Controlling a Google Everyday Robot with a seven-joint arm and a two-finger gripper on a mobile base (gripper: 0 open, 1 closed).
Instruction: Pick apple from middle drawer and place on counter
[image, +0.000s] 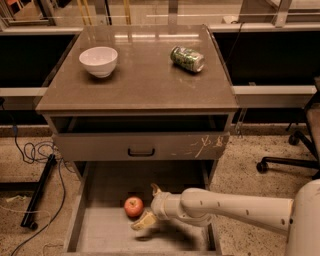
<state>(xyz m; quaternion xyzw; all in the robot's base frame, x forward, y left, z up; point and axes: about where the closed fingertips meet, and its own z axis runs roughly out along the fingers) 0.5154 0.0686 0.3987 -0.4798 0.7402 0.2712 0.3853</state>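
The apple (133, 206), small and red-orange, lies on the floor of the open middle drawer (107, 231), about midway front to back. My gripper (145, 207) reaches in from the right on a cream arm. It is open and sits just right of the apple, with one finger (154, 190) up at the back and the other (142, 222) low at the front. The apple is at the mouth of the fingers and is not gripped. The counter (145, 82) is the glossy grey-brown top above.
A white bowl (98, 60) stands on the counter's left and a green can (187, 58) lies on its right. The upper drawer front (142, 146) with a dark handle overhangs the open drawer. Cables (35, 150) lie on the floor at left and a chair base (287, 162) stands at right.
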